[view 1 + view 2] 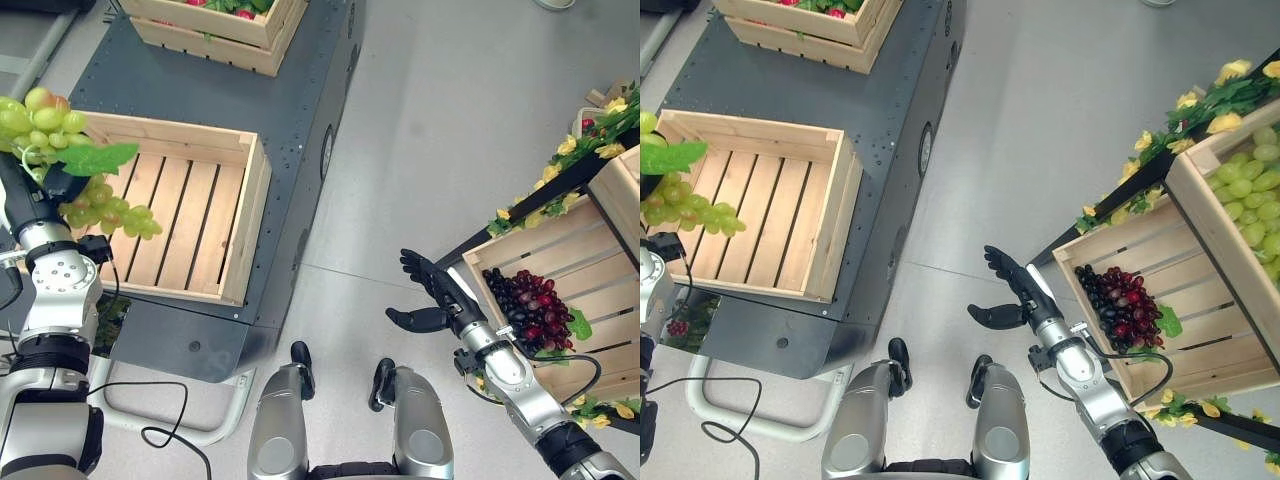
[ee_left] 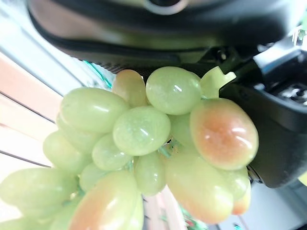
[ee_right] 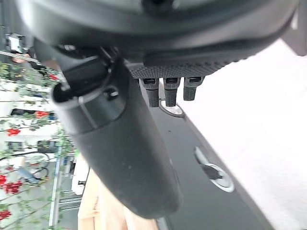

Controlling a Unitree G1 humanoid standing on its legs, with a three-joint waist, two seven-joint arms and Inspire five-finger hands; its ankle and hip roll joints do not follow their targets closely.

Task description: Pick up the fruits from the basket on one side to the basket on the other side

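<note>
The left robot hand (image 1: 40,185) gripped the green grape bunch (image 1: 75,160) at the empty wooden crate's (image 1: 190,215) nine o'clock edge. The right robot hand (image 1: 432,295) hung open beside the crate of red grapes (image 1: 530,305).

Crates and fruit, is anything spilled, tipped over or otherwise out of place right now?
Nothing stands out. The green grapes hang from the left hand over the empty wooden crate; the purple grapes lie inside the right-side crate, beside the open right hand.

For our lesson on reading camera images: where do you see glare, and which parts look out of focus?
Left wrist view: white highlights shine on the bunch of green plastic grapes, held in the left robot hand; the pale background behind them is blurred. Right wrist view: the right robot hand sits close and soft-edged. Left eye view: the slatted wooden crate is evenly lit.
</note>
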